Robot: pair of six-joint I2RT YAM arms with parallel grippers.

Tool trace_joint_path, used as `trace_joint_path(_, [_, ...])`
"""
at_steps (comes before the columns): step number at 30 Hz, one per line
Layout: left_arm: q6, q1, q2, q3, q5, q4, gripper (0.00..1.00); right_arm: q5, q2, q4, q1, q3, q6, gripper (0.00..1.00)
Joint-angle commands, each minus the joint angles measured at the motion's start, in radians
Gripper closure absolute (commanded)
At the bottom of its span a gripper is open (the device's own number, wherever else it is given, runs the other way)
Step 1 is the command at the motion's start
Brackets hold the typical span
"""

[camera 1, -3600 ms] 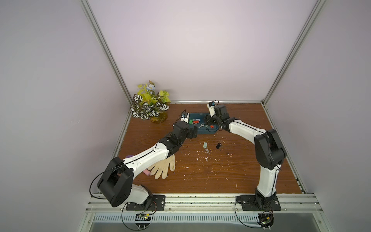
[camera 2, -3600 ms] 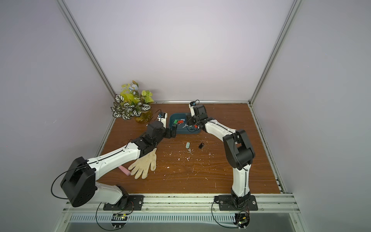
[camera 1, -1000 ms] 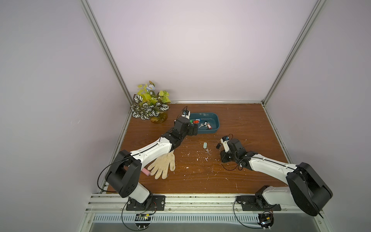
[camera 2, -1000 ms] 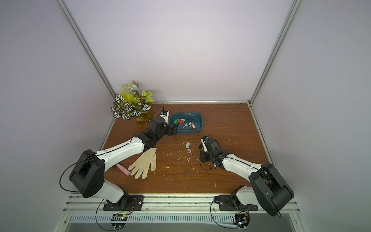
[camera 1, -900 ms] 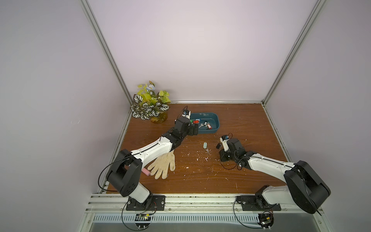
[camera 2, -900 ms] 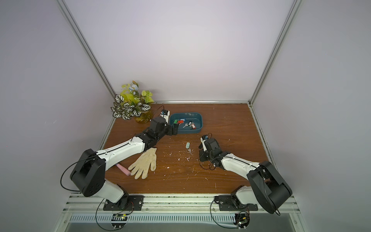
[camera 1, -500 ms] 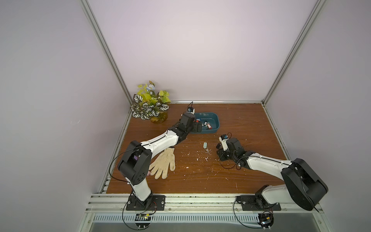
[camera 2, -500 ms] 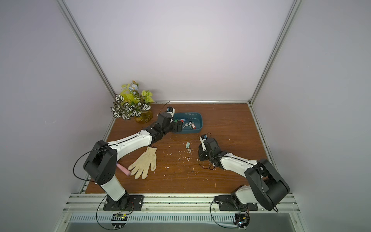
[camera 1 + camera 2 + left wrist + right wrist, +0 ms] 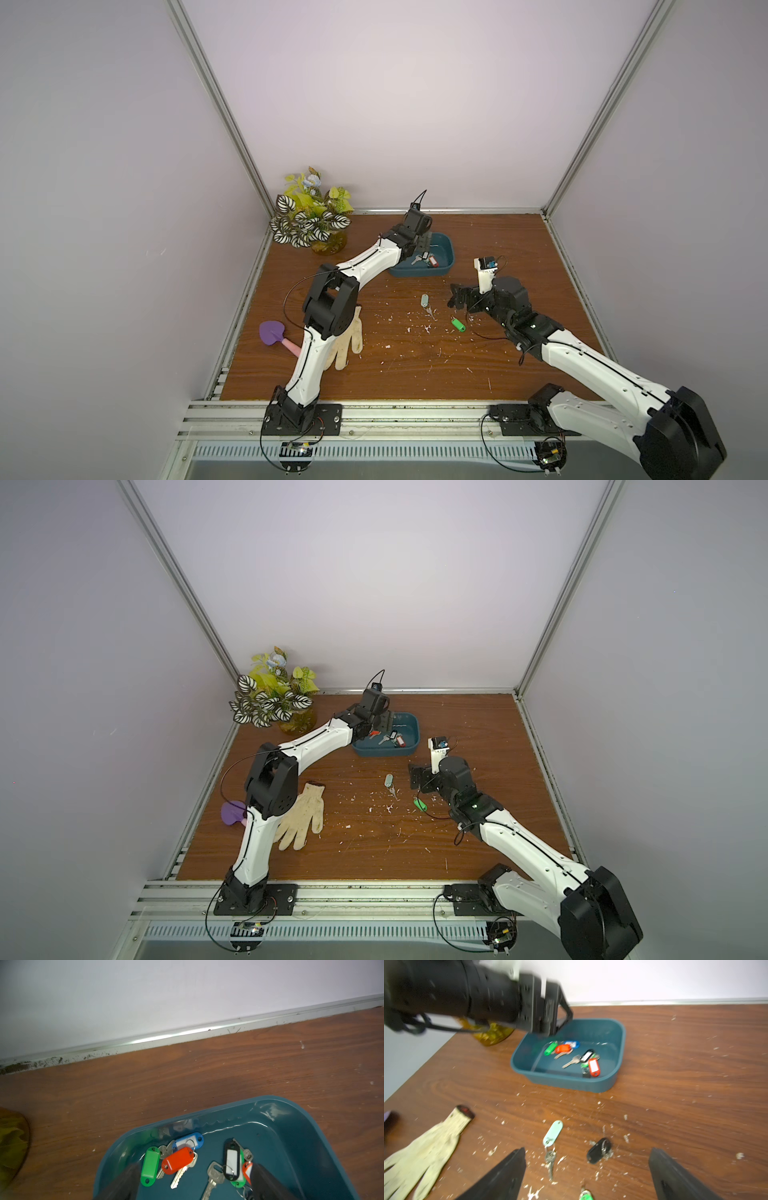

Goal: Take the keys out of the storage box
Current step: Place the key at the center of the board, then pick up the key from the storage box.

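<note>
The dark teal storage box [image 9: 445, 268] [image 9: 409, 751] [image 9: 571, 1084] sits near the back wall. Several keys [image 9: 392, 739] [image 9: 571, 1053] with red, green, blue and black tags lie inside it. My left gripper [image 9: 424, 246] [image 9: 195, 1180] is above the box [image 9: 228, 1105]. It is open, its fingers above a red-tagged key [image 9: 177, 1160] and a bare key [image 9: 213, 1176], touching neither. My right gripper [image 9: 457, 296] [image 9: 588, 1176] hangs open over the table. A green-tagged key [image 9: 457, 324] [image 9: 585, 1195], a grey-tagged key [image 9: 424, 300] [image 9: 552, 1132] and a black-tagged key [image 9: 599, 1150] lie on the wood near it.
A potted plant [image 9: 311, 220] stands at the back left. A cream glove [image 9: 303, 812] and a purple toy shovel [image 9: 272, 332] lie by the left arm's base. White crumbs are scattered over the middle of the table. The back wall rail [image 9: 187, 1032] runs just behind the box.
My right gripper has opened and the green-tagged key now lies on the table beneath it. My left arm has reached from the box's left edge to above the box.
</note>
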Motion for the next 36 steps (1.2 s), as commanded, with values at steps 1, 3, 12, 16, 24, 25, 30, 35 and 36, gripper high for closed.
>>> trace_joint_path(1, [0.019, -0.008, 0.040, 0.062, -0.043, -0.103, 0.22, 0.030, 0.020, 0.021, -0.030, 0.023, -0.022, 0.00])
trace_joint_path(3, [0.017, -0.008, 0.063, 0.077, -0.038, -0.111, 0.26, 0.015, 0.033, 0.028, -0.048, 0.025, -0.020, 0.01])
trace_joint_path(12, [0.000, -0.008, 0.173, 0.155, 0.021, -0.130, 0.44, -0.052, 0.077, 0.063, -0.114, 0.023, -0.021, 0.00])
trace_joint_path(16, [0.004, -0.006, 0.211, 0.196, 0.022, -0.131, 0.49, -0.071, 0.091, 0.077, -0.131, 0.017, -0.021, 0.00])
trace_joint_path(24, [0.000, 0.009, 0.272, 0.256, 0.021, -0.140, 0.55, -0.107, 0.120, 0.108, -0.165, 0.004, -0.017, 0.00])
trace_joint_path(25, [0.003, 0.011, 0.281, 0.267, 0.022, -0.140, 0.57, -0.112, 0.124, 0.110, -0.169, 0.005, -0.015, 0.00])
trace_joint_path(30, [0.007, 0.011, 0.314, 0.305, 0.019, -0.143, 0.63, -0.125, 0.133, 0.118, -0.183, 0.003, -0.014, 0.00])
trace_joint_path(35, [0.008, 0.014, 0.325, 0.313, 0.008, -0.143, 0.70, -0.131, 0.136, 0.122, -0.192, 0.000, -0.012, 0.00])
trace_joint_path(36, [0.010, 0.014, 0.326, 0.314, 0.004, -0.142, 0.72, -0.134, 0.138, 0.123, -0.194, 0.000, -0.012, 0.00])
